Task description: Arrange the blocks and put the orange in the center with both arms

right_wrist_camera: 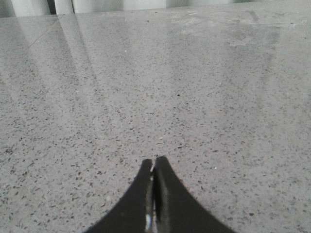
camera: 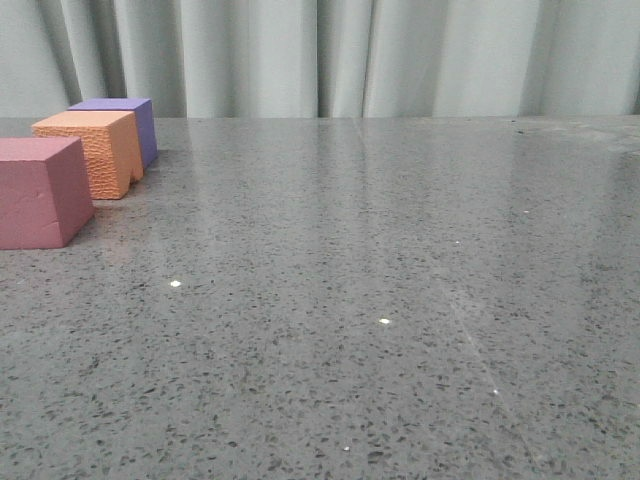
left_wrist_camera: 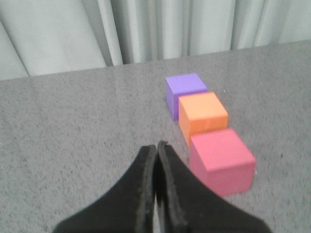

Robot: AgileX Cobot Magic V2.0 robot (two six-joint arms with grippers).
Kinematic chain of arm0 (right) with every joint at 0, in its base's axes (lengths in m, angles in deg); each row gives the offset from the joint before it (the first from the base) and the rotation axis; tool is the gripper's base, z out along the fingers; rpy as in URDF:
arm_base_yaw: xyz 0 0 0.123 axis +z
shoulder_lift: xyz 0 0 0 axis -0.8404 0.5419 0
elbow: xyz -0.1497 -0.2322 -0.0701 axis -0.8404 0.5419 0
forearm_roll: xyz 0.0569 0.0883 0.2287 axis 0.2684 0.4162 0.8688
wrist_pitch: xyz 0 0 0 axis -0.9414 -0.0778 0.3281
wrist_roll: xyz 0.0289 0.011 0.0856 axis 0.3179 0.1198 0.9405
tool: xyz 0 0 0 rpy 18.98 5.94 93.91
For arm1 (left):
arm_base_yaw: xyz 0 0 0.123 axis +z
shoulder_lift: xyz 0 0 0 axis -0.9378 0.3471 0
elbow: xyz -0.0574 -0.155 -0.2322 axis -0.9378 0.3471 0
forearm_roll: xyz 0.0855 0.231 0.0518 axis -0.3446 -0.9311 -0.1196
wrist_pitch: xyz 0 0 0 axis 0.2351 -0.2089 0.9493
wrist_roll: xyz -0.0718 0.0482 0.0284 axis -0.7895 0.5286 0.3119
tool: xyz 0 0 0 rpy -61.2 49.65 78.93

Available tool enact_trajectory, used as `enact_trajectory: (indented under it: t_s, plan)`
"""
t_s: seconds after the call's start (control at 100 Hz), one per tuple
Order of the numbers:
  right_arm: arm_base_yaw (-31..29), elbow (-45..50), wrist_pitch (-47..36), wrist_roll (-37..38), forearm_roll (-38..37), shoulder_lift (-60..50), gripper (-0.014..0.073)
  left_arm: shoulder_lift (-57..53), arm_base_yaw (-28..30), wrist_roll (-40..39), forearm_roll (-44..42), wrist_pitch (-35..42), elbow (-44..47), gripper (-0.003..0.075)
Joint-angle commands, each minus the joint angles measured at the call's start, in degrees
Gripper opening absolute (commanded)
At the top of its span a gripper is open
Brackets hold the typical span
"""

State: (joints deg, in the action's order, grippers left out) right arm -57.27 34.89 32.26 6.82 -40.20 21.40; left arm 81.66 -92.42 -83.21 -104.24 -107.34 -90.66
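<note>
The orange cube [left_wrist_camera: 202,114] is sitting on the grey surface [camera: 400,300] between the purple cube [left_wrist_camera: 184,93] and the pinkish-red cube [left_wrist_camera: 222,160], the three touching in a row. The left end effector [left_wrist_camera: 156,148] is hovering near the pinkish-red cube with its fingers pressed together, and the right end effector [right_wrist_camera: 154,164] is also pressed together over bare surface. Any low sideways move of the left one is risking a knock to the light row.

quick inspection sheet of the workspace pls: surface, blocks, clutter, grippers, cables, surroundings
Surface: grey speckled table, glossy, a few pale flecks.
Job's things: purple cube, orange cube and pinkish-red cube in one row at the left side, orange in the middle.
Clutter: nothing seen.
Grippers: left gripper shut, empty, short of the row; right gripper shut, empty, over bare table.
Cables: nothing seen.
Surroundings: pale curtain behind the table.
</note>
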Motion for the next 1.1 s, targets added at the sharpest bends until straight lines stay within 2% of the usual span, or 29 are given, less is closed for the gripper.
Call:
enact_trajectory:
  t_s: [0.0,0.19,0.35,0.46,0.79,1.09]
  plan:
    - [-0.35,-0.82,-4.38,-0.38,-0.02,-1.44,-0.0067,-4.14,2.49,3.87,2.37,8.98,4.58,-0.0019]
    - [-0.35,-0.82,-4.38,-0.38,-0.02,-1.44,-0.0067,-12.07,10.41,15.12,15.11,17.51,15.25,-0.0019]
    - [-0.35,-0.82,-4.38,-0.38,-0.02,-1.44,-0.0067,-16.35,17.58,15.58,20.55,22.23,22.53,-0.0019]
    - [-0.35,-0.82,-4.38,-0.38,-0.02,-1.44,-0.0067,-18.23,20.22,15.58,22.39,23.46,25.66,-0.0019]
    - [-0.35,-0.82,-4.38,-0.38,-0.02,-1.44,-0.0067,-21.4,21.05,15.58,22.23,32.65,33.15,-0.0019]
    - [-0.35,-0.82,-4.38,-0.38,-0.02,-1.44,-0.0067,-21.4,21.05,15.35,21.66,32.26,33.02,-0.0019]
